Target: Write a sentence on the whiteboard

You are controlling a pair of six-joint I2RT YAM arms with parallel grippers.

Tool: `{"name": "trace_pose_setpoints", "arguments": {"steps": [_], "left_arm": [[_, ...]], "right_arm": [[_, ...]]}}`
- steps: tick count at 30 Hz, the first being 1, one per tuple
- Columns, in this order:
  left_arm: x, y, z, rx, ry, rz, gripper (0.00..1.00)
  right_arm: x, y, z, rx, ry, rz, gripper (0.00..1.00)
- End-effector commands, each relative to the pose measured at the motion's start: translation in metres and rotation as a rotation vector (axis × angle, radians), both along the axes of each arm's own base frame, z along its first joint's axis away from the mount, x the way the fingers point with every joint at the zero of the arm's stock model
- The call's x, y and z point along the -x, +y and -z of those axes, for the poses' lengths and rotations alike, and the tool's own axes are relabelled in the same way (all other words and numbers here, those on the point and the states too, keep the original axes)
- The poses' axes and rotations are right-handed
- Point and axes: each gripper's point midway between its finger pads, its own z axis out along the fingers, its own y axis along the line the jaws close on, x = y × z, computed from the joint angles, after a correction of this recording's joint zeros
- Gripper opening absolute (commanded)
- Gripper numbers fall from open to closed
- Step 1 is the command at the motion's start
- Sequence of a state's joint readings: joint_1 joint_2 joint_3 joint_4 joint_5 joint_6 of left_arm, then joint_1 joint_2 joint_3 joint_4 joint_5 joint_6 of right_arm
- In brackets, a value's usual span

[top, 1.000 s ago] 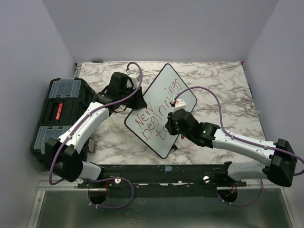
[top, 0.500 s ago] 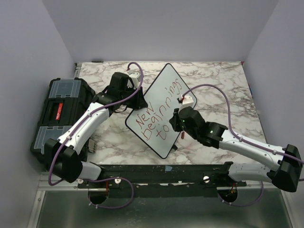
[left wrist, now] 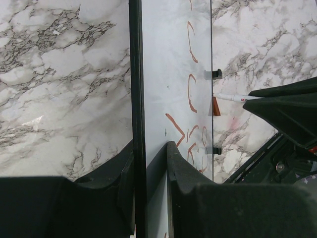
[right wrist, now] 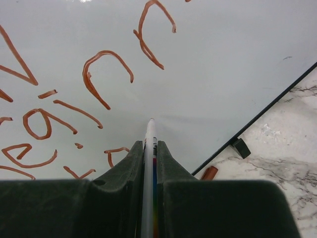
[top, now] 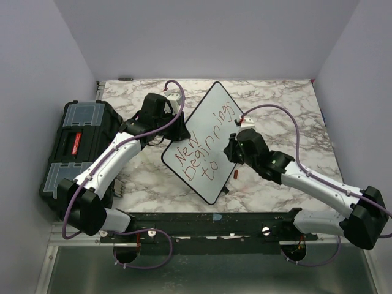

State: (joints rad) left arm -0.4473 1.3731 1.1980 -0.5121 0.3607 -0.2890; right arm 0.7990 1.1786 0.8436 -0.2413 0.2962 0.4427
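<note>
The whiteboard [top: 211,107] stands tilted on the marble table, one corner pointing away. The sentence [top: 202,153] on it, in red, reads "New Beginnings to". My left gripper [top: 179,130] is shut on the board's black left edge [left wrist: 136,89], one finger on each face [left wrist: 148,153]. My right gripper [top: 236,150] is over the board's right part, shut on a white marker [right wrist: 150,134]. The marker tip points at bare board [right wrist: 223,59] to the right of the lettering [right wrist: 104,74]. I cannot tell whether the tip touches.
A black toolbox [top: 76,144] sits at the table's left edge, beside my left arm. A red marker cap [top: 234,174] lies on the table by the board's lower right edge, near a black board foot [right wrist: 240,148]. Grey walls close in the table.
My right gripper has moved with the marker up and to the right, off the "to" line, which now shows in full. The left gripper and the board have not moved.
</note>
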Motion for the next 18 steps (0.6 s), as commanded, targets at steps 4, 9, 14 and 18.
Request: {"name": "trace_pose_setpoints", "arguments": {"steps": [4,9,14,18], "left_arm": [[0.015,0.026,0.049,-0.24,0.034,0.047,0.0],[0.015,0.026,0.049,-0.241,0.033,0.047,0.0],[0.014,0.026,0.05,-0.243,0.035,0.046,0.0],[0.014,0.026,0.051,-0.243,0.038,0.048,0.0]], "right_arm": [[0.002,0.012,0.011,-0.005,0.021,-0.065,0.01],[-0.001,0.015,0.016,0.005,0.028,-0.066,0.01],[-0.002,0.018,0.02,0.006,0.037,-0.079,0.01],[0.002,0.023,0.022,0.003,0.043,-0.117,0.01]]}}
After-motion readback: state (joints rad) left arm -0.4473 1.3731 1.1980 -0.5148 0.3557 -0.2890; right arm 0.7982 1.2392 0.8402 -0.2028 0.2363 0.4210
